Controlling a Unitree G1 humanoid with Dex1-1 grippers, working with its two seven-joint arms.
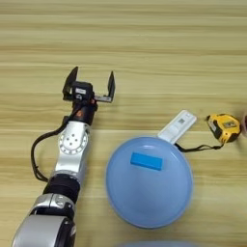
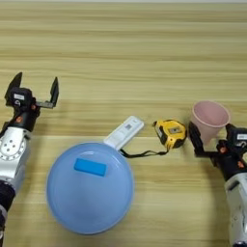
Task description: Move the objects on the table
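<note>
A large light-blue plate lies on the near part of the table, with a small blue block resting on its far half. The white remote-like bar lies slanted, its lower end at the plate's far rim. To its right sits the yellow-black tape measure, its black strap trailing toward the plate. My right gripper is open around the pink cup, mouth up, at the right. My left gripper stands open on the left, nothing between its fingers, well apart from the plate.
My left arm runs from the bottom-left corner up to its gripper, a black cable looping beside it. The right forearm comes up along the right edge. Bare wood planks fill the far half of the table.
</note>
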